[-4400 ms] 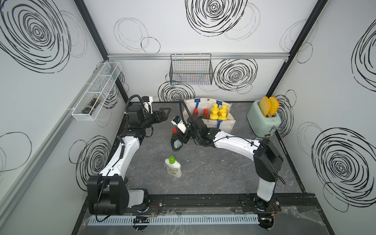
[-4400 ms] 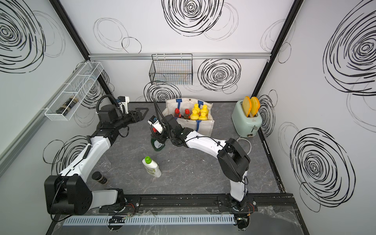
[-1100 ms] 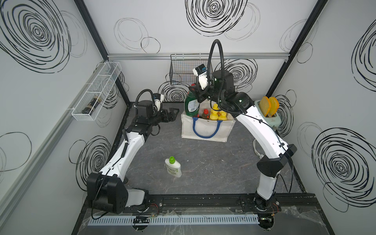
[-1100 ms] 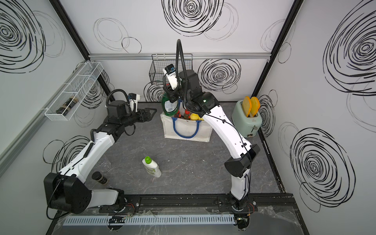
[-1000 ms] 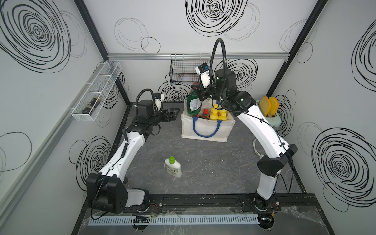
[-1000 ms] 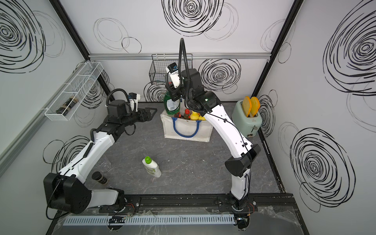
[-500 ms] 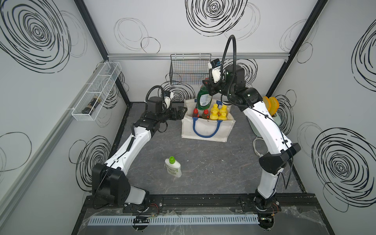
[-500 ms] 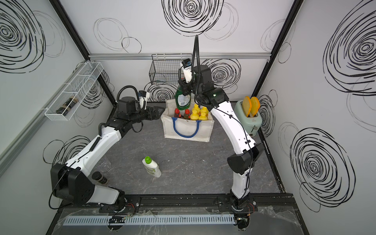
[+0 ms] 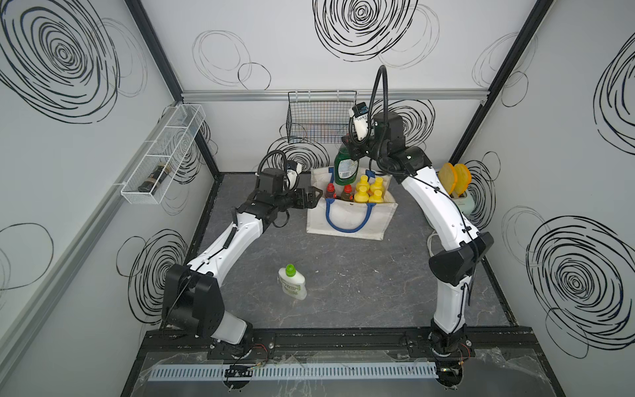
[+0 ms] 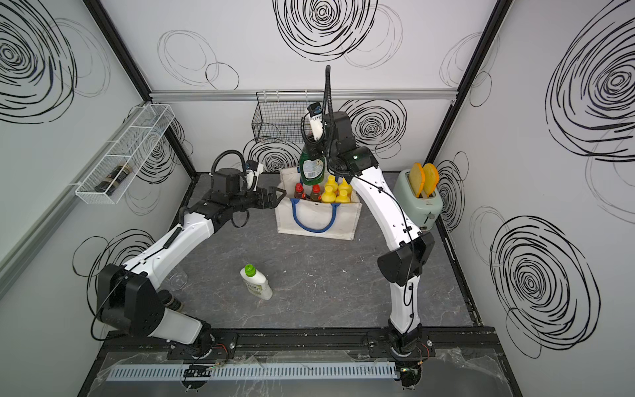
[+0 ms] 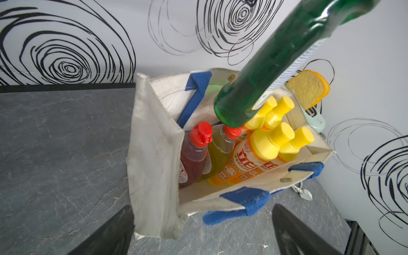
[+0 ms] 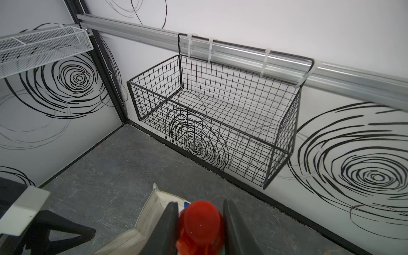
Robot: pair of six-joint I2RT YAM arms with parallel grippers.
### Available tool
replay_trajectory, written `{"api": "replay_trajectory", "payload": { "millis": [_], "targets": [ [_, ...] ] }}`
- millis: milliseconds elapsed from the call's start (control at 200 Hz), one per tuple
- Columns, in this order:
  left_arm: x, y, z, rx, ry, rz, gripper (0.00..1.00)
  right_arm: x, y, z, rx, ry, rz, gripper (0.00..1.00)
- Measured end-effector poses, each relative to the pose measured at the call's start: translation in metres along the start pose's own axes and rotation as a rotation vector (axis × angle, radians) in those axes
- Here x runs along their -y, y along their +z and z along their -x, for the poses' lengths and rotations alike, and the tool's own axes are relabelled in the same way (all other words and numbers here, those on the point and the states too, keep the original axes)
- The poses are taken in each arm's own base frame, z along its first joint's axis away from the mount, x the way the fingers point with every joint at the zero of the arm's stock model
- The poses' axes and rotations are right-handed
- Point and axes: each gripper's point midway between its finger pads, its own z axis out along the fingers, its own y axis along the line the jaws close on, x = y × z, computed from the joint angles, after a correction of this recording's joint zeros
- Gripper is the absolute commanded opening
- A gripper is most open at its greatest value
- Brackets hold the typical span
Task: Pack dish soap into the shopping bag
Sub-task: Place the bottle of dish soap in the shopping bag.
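Around: white bottle lies well apart from shopping bag.
Right tool: holds green bottle above bag.
Left tool: wide, beside bag.
Change: green bottle was earlier low, in front of bag.

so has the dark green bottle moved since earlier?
Yes. The dark green bottle, in the right gripper, rose from low down toward the wire basket, now above the shopping bag.

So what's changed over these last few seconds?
The right gripper, shut on the dark green bottle by its red cap, carried it from low over the table to above the shopping bag opening. The open left gripper moved in beside the bag. The white bottle and the packed bottles stayed put.
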Motion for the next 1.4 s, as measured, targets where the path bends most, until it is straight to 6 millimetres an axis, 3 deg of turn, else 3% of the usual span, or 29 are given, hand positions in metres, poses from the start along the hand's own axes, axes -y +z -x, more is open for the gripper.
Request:
{"api": "replay_trajectory", "payload": {
  "millis": [245, 670, 961, 1156, 1401],
  "targets": [
    [-0.001, 0.001, -0.004, -0.011, -0.004, -0.007, 0.90, -0.011, 0.007, -0.006, -0.014, -0.010, 0.009, 0.00],
    [-0.007, 0.001, -0.008, -0.018, -0.016, -0.012, 0.86, -0.067, 0.002, -0.005, -0.017, -0.060, 0.074, 0.00],
    [-0.009, 0.001, -0.008, -0.017, -0.019, -0.009, 0.86, -0.073, -0.002, -0.007, -0.028, -0.071, 0.059, 0.00],
    [-0.010, 0.000, -0.009, -0.019, -0.026, -0.009, 0.75, -0.074, -0.012, -0.014, -0.049, -0.064, 0.057, 0.00],
    [-0.008, 0.000, -0.008, -0.018, -0.028, -0.022, 0.65, -0.073, -0.023, -0.008, -0.037, -0.046, 0.054, 0.00]
  ]
}}
